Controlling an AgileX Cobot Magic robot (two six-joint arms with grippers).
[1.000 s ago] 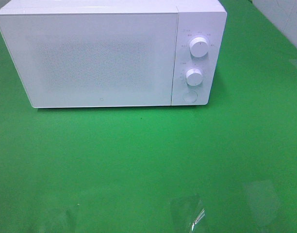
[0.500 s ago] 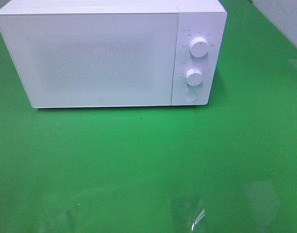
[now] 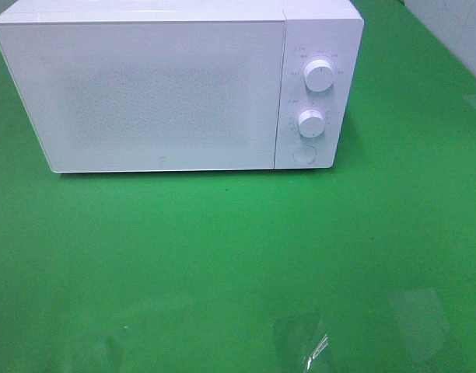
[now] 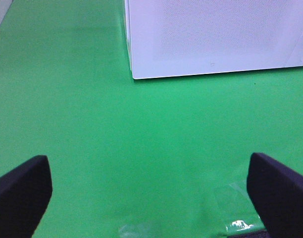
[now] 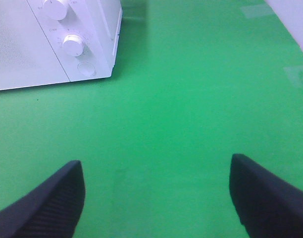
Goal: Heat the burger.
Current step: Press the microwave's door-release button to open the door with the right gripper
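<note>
We see the white microwave (image 3: 160, 85) shut on the green tabletop (image 3: 238, 256) | left fingers (image 4: 23, 196) wide apart before its door | right fingers (image 5: 47, 203) apart before its dials (image 5: 72, 44)

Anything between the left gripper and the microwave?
Left wrist view: only bare green tabletop lies between the open left gripper and the microwave. A shiny clear patch sits on the tabletop near one finger.
</note>
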